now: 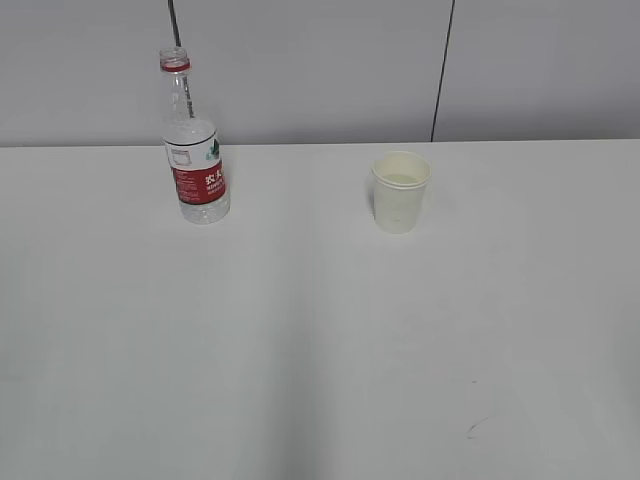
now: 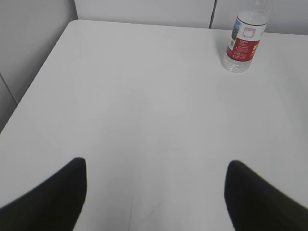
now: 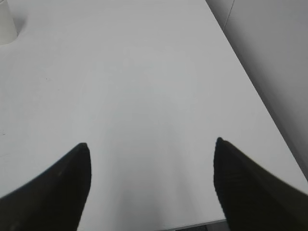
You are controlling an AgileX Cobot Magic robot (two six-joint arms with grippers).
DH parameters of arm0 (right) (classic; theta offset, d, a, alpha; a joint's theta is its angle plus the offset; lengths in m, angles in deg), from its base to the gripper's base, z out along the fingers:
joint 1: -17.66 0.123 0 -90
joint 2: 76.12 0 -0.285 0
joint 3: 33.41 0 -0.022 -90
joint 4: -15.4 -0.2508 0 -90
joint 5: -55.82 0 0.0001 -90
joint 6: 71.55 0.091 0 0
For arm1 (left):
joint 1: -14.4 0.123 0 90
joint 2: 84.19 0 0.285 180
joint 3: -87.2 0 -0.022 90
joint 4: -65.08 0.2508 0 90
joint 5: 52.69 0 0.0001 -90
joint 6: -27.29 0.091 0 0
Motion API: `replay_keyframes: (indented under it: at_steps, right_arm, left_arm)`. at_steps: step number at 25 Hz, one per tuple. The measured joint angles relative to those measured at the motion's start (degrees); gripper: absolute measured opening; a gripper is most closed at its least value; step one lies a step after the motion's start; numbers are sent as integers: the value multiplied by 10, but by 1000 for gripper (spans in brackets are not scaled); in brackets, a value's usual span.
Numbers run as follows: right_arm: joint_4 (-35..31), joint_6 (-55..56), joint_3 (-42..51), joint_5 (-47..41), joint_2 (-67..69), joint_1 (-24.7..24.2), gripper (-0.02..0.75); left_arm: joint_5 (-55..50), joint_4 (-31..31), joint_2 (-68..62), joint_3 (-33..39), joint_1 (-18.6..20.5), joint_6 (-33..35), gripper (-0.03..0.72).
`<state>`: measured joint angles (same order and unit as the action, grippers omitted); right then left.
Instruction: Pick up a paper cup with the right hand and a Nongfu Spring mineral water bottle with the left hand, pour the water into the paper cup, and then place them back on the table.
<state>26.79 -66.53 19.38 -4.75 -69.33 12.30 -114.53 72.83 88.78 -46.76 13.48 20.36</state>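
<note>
The Nongfu Spring bottle [image 1: 195, 150] stands upright at the back left of the white table [image 1: 300, 340], uncapped, with a red-and-white label. It also shows in the left wrist view [image 2: 243, 43], far ahead and to the right. The paper cup [image 1: 400, 190] stands upright at the back, right of centre; only its edge shows in the right wrist view [image 3: 6, 24], at the top left. My left gripper [image 2: 156, 166] is open and empty over bare table. My right gripper [image 3: 151, 147] is open and empty near the table's front right. Neither arm shows in the exterior view.
A grey wall with dark vertical seams [image 1: 440, 70] stands behind the table. The table's right edge [image 3: 260, 96] and front edge [image 3: 192, 225] show in the right wrist view; its left edge [image 2: 33, 82] shows in the left wrist view. A faint scuff [image 1: 477, 427] marks the front right.
</note>
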Motion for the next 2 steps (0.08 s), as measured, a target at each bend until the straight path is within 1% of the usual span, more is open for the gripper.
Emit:
replay_keyframes:
  at_steps: [2]
  right_arm:
    - [0, 0, 0, 0, 0, 0, 585]
  left_arm:
    - [0, 0, 0, 0, 0, 0, 529]
